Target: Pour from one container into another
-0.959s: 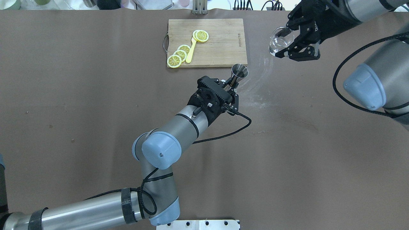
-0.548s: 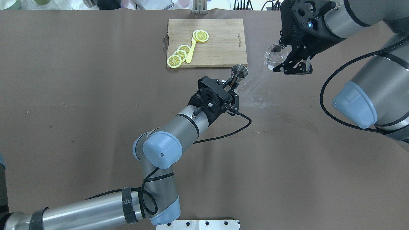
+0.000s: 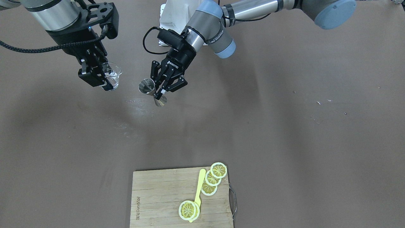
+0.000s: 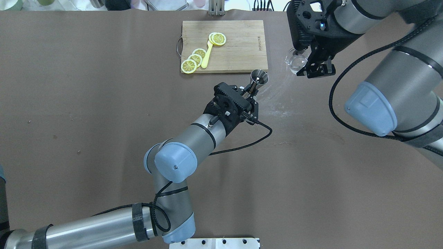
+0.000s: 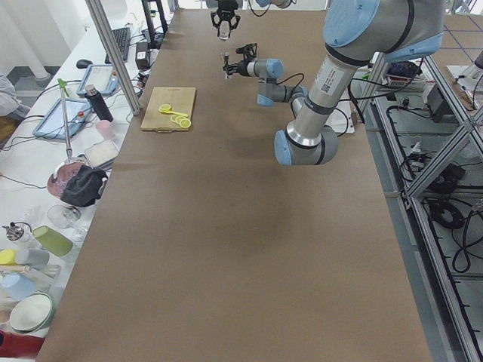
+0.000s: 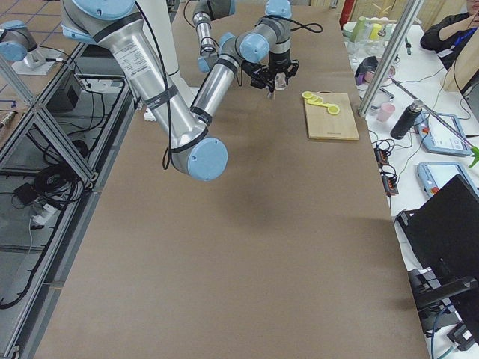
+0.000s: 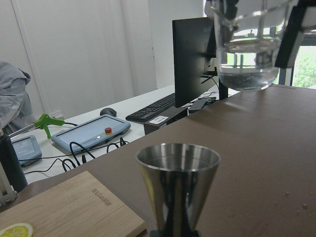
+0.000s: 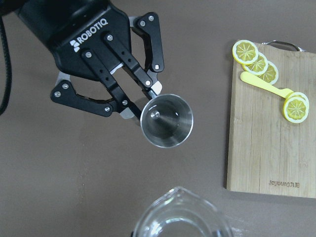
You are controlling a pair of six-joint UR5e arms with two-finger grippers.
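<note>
Brown mat covers the table (image 4: 104, 103); wooden board (image 4: 242, 48) w/ lemon slices (image 4: 193, 58) lies at its far edge, and a monitor (image 7: 190, 59) & keyboard (image 7: 150, 109) sit on a desk beyond. Left gripper (image 3: 159, 90), arm reaching fwd, is clamped on the waist of the steel jigger (image 3: 147, 86), upright near the board's corner. Right gripper (image 3: 106, 80) points down, clamped on the glass cup (image 3: 112, 75). The cup is raised beside the jigger, not touching it, w/ clear liquid inside.

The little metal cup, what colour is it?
The metal cup is shiny silver-grey, best seen in the right wrist view.
</note>
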